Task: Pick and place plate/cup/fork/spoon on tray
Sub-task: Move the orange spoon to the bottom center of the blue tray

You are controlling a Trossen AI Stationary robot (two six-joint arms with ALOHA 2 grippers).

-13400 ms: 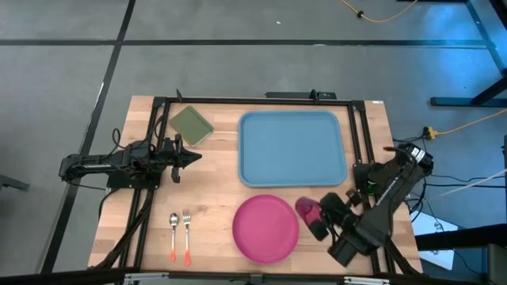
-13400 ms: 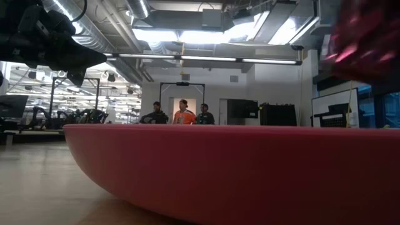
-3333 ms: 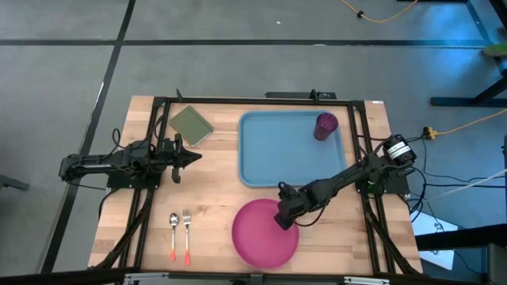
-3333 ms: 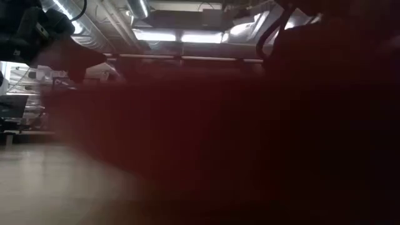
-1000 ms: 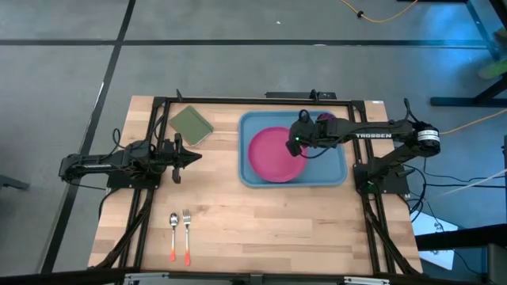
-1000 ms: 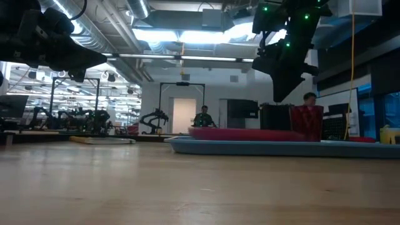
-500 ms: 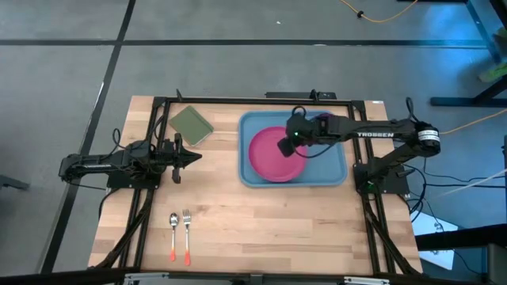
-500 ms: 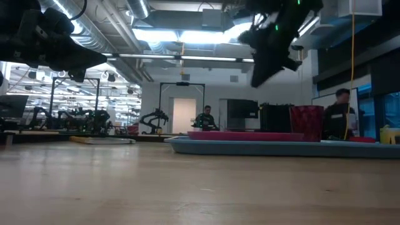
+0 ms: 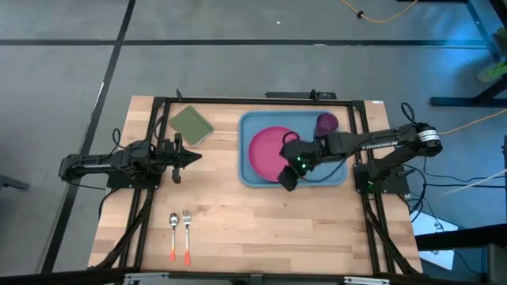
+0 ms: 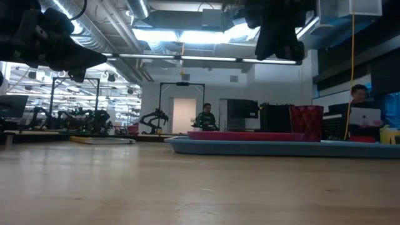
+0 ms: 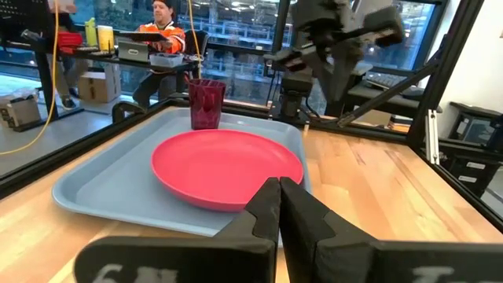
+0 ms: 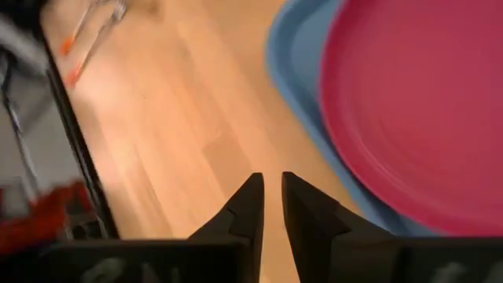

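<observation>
The pink plate (image 9: 272, 153) lies flat in the light blue tray (image 9: 333, 168), on its left half, and the dark magenta cup (image 9: 327, 123) stands upright in the tray's far right corner. All three also show in the left wrist view: the plate (image 11: 226, 166), the cup (image 11: 205, 102) and the tray (image 11: 110, 191). My right gripper (image 9: 286, 180) hovers above the tray's near rim beside the plate's near edge, its fingers a narrow gap apart and empty (image 12: 268, 189). The spoon (image 9: 173, 227) and fork (image 9: 187, 227) lie side by side on the table at the near left. My left gripper (image 9: 195, 156) is shut and empty at the table's left.
A small olive-green pad (image 9: 191, 124) lies at the far left, beside the tray. A dark metal frame (image 9: 253, 100) runs along the table's edges. Bare wood lies between the tray and the cutlery. People sit in the room beyond the table (image 10: 205, 117).
My right gripper has gone from above the plate's far right side toward the table's near edge. It now stands over the tray's near rim. The plate and the cup have stayed where they were in the tray.
</observation>
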